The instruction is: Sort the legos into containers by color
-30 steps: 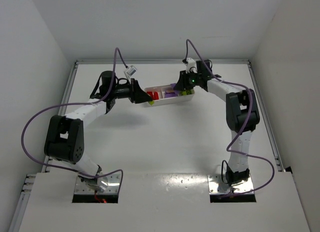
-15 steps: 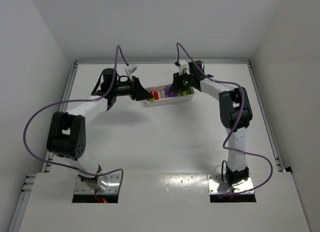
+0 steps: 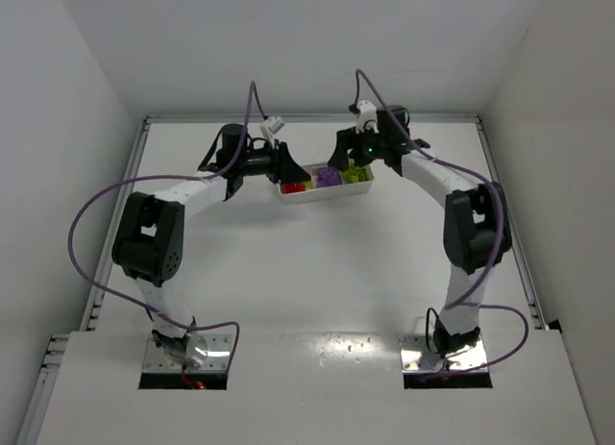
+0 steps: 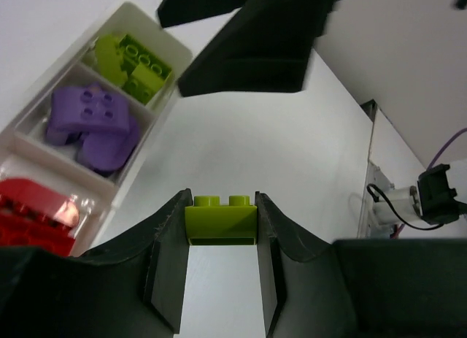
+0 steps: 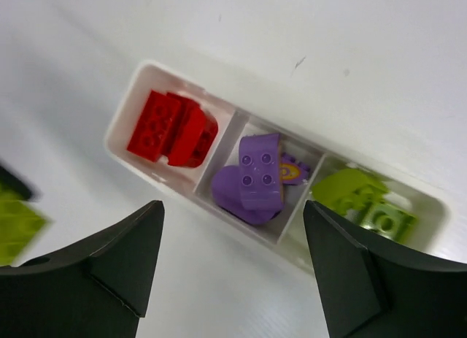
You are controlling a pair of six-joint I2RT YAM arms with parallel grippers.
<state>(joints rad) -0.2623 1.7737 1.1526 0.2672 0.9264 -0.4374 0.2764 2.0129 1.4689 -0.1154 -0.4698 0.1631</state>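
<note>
Now the left gripper [image 4: 221,201] pinches a yellow-green brick [image 4: 221,225] near the white tray [image 5: 125,101]. The right gripper [image 5: 233,206] hangs wide open above the purple bricks [image 5: 257,171], empty.

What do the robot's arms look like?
The left arm and right arm are white tubes with chunky black joints. A purple cable loops along each. The left tool and right tool are black. A green light glows on the right wrist.

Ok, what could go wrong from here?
The left gripper holds the yellow-green brick at the red end of the tray; the green compartment is at the far end, so an early release would mis-sort it. The right gripper hangs open over the tray, in that path, so the arms could collide.
</note>
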